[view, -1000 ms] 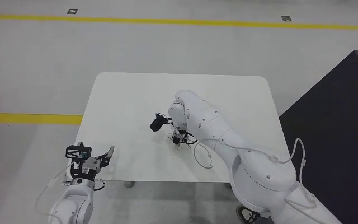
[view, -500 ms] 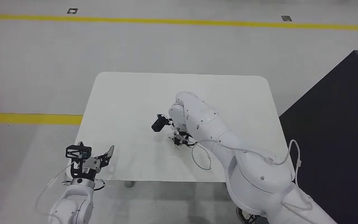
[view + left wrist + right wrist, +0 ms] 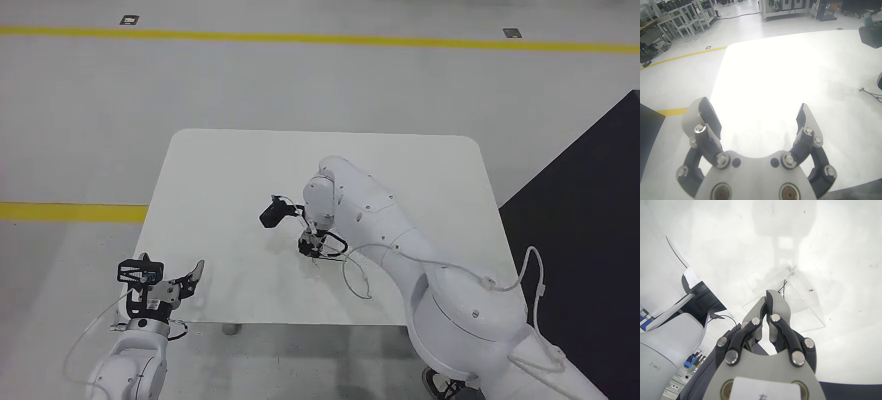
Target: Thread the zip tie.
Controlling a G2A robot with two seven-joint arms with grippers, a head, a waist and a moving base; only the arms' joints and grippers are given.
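Note:
The zip tie [image 3: 784,284] is a thin black strand that comes out beside my right gripper's [image 3: 766,294] fingertips and runs to a small clear piece on a transparent plate [image 3: 806,311]. That gripper is shut, apparently pinching the tie, just above the plate. In the top view the right gripper [image 3: 312,244] sits at the table's middle with its own cable [image 3: 330,243] looping beside it. From the left wrist, the zip tie [image 3: 869,93] lies far off on the table. My left gripper [image 3: 758,119] hangs open with nothing between its fingers, over the table's front left edge [image 3: 190,275].
The white table [image 3: 230,190] has rounded corners, with bare surface between the two arms. A loose white cable [image 3: 355,282] hangs off the right arm just behind its gripper. A dark panel [image 3: 590,210] stands off the table's right side.
The right wrist has shifted slightly left and toward the table's far side, taking the black tie with it. The left arm has not moved.

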